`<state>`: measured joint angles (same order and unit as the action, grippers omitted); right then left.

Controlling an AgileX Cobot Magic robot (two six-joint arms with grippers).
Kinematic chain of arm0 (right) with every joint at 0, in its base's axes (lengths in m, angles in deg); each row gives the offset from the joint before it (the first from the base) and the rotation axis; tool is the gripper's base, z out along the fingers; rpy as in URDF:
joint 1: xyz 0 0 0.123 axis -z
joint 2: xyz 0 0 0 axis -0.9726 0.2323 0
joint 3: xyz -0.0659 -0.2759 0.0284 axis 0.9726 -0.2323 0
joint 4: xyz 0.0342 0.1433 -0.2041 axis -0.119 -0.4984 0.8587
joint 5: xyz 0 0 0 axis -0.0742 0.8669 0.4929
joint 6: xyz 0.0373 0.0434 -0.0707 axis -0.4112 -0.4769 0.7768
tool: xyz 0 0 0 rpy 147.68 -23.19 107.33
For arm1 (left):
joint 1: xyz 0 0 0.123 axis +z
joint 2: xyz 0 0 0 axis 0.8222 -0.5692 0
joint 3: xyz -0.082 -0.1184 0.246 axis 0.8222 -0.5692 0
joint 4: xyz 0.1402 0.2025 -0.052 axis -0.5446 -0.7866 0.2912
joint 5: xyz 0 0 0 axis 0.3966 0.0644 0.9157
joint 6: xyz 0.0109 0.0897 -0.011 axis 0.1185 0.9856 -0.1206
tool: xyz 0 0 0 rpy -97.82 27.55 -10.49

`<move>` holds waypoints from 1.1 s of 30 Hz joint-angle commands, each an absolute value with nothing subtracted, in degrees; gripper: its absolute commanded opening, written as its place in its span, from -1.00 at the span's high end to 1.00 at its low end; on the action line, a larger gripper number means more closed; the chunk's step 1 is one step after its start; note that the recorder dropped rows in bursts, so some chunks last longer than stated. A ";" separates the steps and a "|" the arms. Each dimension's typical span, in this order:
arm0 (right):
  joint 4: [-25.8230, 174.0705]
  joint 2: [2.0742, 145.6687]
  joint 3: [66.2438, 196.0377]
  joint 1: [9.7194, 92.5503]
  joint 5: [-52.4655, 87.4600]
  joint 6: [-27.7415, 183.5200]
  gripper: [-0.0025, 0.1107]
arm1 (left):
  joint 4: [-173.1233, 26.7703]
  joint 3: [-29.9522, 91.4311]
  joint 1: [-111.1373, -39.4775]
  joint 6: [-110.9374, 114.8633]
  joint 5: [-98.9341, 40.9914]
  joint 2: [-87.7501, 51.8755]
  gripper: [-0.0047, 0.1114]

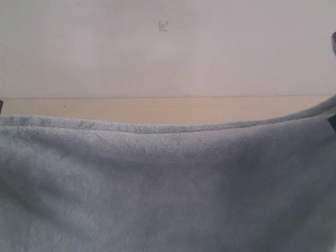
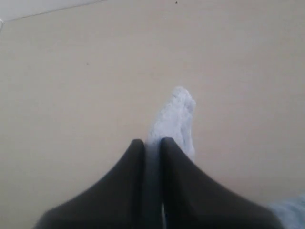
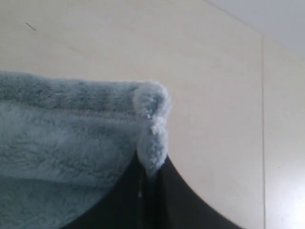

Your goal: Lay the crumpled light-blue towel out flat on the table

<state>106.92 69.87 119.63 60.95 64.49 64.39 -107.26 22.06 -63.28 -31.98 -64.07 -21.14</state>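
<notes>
- The left hand (image 2: 151, 145): two dark fingers set close together with only a narrow slit between them, pinching a tuft of the large light-blue fluffy terry towel (image 2: 174, 119). The tuft's tip pokes out past the fingertips, above the plain pale beige matte worktop (image 2: 71, 95).
- The right hand (image 3: 151, 164): fingers pressed together on a hemmed corner of the towel. The corner curls over just beyond the fingertips, and the cloth spreads away to one side.
- Exterior view: the towel stretches as one broad sheet across the whole lower view, from hand to hand.
- Its stitched upper hem sags slightly mid-span and rises toward the right edge. The pile is plush with soft creases, and a strip of worktop shows behind it.
</notes>
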 commanded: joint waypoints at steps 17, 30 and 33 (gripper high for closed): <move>87.36 98.83 153.56 77.10 60.58 76.68 -0.09 | -116.67 32.99 -57.02 -44.60 -64.83 -32.66 -0.30; 85.41 85.36 131.05 82.29 58.50 78.17 0.96 | -112.05 21.37 -57.13 -43.83 -57.08 -27.27 0.08; 82.21 83.87 127.11 82.29 61.96 79.33 0.96 | -107.82 18.40 -57.13 -43.70 -54.13 -27.27 0.27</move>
